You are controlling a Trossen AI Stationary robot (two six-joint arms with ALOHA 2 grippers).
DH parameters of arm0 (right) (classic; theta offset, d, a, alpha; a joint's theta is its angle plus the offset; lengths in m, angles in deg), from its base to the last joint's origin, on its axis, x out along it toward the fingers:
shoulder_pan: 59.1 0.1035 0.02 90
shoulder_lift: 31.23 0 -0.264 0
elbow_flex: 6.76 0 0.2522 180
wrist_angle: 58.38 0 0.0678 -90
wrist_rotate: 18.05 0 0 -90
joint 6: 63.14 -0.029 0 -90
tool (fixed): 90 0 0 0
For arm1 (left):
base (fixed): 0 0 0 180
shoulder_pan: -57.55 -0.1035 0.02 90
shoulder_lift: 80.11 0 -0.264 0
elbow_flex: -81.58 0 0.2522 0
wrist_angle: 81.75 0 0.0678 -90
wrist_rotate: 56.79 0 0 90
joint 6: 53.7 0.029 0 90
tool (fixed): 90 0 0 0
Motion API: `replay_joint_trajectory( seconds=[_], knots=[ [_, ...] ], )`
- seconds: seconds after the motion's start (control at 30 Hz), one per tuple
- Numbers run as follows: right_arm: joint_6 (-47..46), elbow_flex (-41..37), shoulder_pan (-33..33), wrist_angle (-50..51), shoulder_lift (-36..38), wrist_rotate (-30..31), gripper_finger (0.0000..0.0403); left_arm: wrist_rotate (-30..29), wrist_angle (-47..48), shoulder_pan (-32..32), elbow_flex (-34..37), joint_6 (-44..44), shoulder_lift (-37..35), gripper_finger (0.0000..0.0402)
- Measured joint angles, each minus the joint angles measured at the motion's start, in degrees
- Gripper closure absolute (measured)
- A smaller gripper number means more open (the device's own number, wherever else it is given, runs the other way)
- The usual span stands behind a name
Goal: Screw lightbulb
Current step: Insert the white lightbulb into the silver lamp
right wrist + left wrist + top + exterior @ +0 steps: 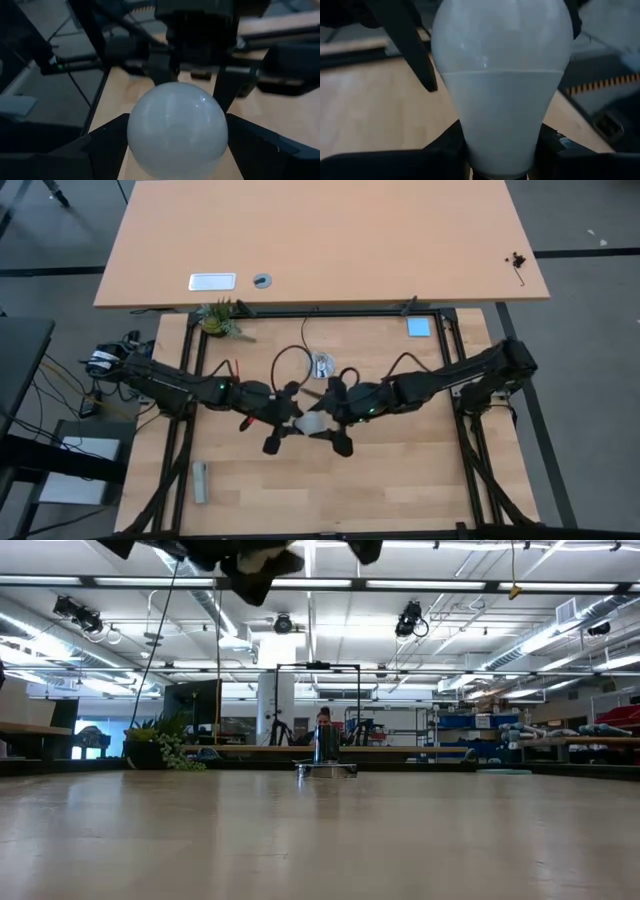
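Both grippers meet nose to nose mid-table, high up; wood below them is bare in the low view. Left gripper (291,420) is clamped on the lightbulb (313,423) at its narrow base, fingers (445,150) snug on both sides. Right gripper (333,423) has fingers (107,137) spread, flanking the bulb's round dome, just beside the glass; contact can't tell. Bulb: frosted white, pear-shaped, seam line round the middle. Silver socket (322,365) w/ black cord sits on the table beyond the grippers, well apart. Table edge frame (470,450) is far off either side.
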Motion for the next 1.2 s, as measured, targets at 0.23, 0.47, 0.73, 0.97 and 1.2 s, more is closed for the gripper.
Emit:
replay_joint_trajectory(
  seconds=[0.23,0.47,0.73,0.97,1.2],
  knots=[
    [0.22,0.22,-1.43,5.05,5.49,3.79,0.0080,-1.15,-8.35,-4.27,0.18,-1.88,0.15,0.0272],
    [2.47,2.55,-4.76,13.51,6.75,3.47,0.0085,-0.79,-11.15,-8.60,0.20,-3.29,1.34,0.0272],
    [6.08,15.60,-8.18,28.70,1.45,-1.39,0.0090,2.53,-16.89,-11.71,0.22,-3.45,4.79,0.0272],
    [7.16,23.45,-10.61,37.55,-1.85,-3.99,0.0088,6.88,-20.98,-14.94,0.24,-3.45,5.25,0.0272],
    [8.32,24.36,-13.38,40.02,-3.75,-6.05,0.0088,10.30,-20.56,-18.07,0.35,-3.05,5.29,0.0272]
  ],
)
